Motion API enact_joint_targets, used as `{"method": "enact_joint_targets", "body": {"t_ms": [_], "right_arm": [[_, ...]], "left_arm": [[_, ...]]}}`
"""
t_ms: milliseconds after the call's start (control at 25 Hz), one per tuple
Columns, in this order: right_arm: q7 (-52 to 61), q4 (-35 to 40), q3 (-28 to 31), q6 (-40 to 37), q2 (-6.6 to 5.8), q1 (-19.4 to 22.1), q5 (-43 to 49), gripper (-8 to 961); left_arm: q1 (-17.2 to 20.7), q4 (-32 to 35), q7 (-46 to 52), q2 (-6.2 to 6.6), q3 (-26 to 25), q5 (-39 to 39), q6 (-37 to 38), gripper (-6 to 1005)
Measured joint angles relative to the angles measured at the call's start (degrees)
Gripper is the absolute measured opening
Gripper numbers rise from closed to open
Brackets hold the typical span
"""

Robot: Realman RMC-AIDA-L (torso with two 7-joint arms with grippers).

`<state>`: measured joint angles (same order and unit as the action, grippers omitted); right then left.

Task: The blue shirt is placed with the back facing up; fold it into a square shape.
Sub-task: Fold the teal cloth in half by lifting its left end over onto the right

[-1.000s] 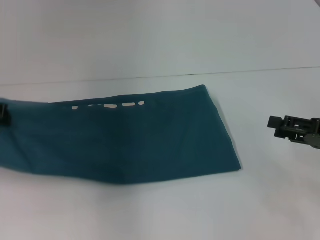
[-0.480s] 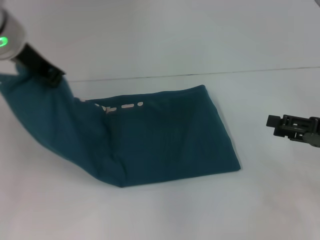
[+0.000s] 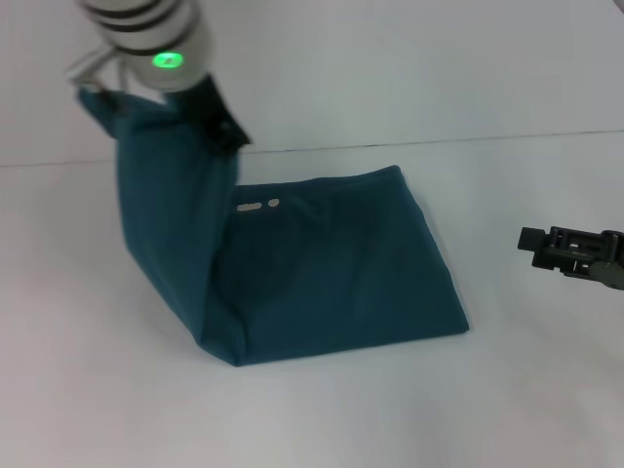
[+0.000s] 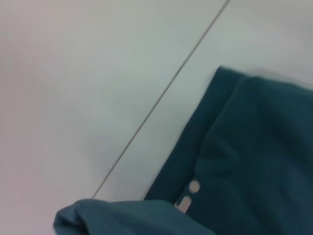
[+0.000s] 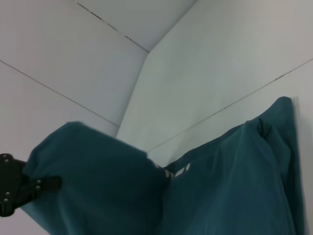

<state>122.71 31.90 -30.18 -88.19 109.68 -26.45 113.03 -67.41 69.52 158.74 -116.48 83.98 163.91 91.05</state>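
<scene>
The blue shirt (image 3: pixel 341 273) lies as a folded band on the white table, its right part flat. Its left end is lifted high in a hanging sheet (image 3: pixel 166 224). My left gripper (image 3: pixel 226 132) is shut on that raised end, up above the shirt's back edge, under a wrist with a green light. The right wrist view shows the same left gripper (image 5: pixel 46 183) pinching the lifted fabric (image 5: pixel 98 186). In the left wrist view the flat shirt (image 4: pixel 259 147) lies below, with small pale marks near its edge. My right gripper (image 3: pixel 534 244) is parked off the shirt's right side.
The white table (image 3: pixel 390 409) reaches all around the shirt. A thin dark seam (image 3: pixel 487 138) runs across just behind the shirt's far edge, with a pale wall beyond it.
My left gripper has risen and swung right with the shirt's left end, from the left edge to high above the back edge. The right arm has barely moved.
</scene>
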Motion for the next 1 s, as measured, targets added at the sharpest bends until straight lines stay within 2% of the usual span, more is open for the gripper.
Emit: {"method": "enact_joint_targets", "body": {"t_ms": [240, 560, 720, 1000], "right_arm": [[0.05, 0.00, -0.14, 0.54, 0.01, 0.00, 0.00, 760], [0.25, -0.54, -0.15, 1.13, 0.16, -0.53, 1.27, 759], [0.23, -0.74, -0.14, 1.37, 0.25, -0.67, 1.42, 759], [0.20, -0.79, -0.14, 1.50, 0.33, -0.77, 1.43, 760]], "left_arm": [[-4.23, -6.37, 0.02, -2.86, 5.98, 0.00, -5.38, 45], [-8.61, -18.05, 0.48, -6.37, 10.90, -0.01, -15.11, 46], [-9.55, -20.31, 1.14, -7.11, 11.87, 0.00, -17.37, 45], [-10.26, -20.84, 2.14, -7.26, 13.04, 0.00, -18.29, 45]]}}
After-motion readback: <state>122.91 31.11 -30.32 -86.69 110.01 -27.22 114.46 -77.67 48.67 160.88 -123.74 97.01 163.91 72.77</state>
